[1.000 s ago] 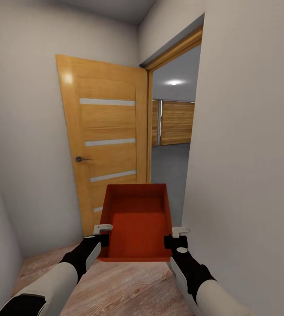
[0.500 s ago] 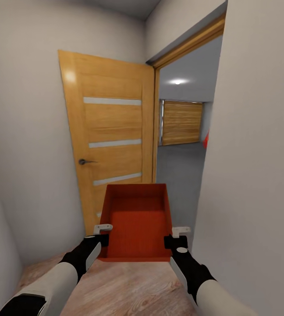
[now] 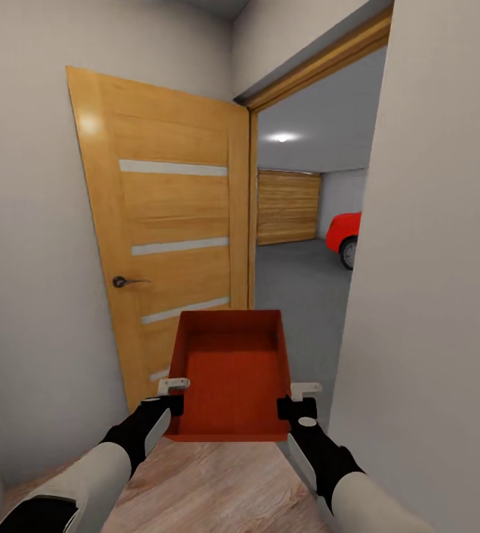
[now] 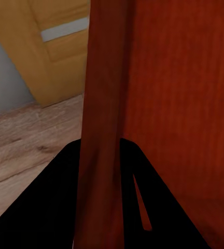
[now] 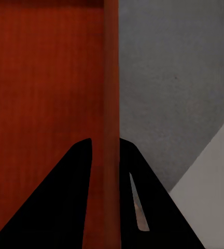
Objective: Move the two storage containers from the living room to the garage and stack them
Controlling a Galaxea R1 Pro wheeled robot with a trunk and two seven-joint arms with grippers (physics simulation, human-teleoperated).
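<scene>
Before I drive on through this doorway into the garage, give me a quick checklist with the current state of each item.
1. Left end effector clamped on the storage container wall: ok.
2. Right end effector clamped on the opposite wall: ok.
3. Container sitting level between the arms: ok.
4. Orange door swung open: ok.
5. Room between the right arm and the white wall beside it: cannot tell, looks tight.
6. Garage floor ahead: red car parked on the right.
</scene>
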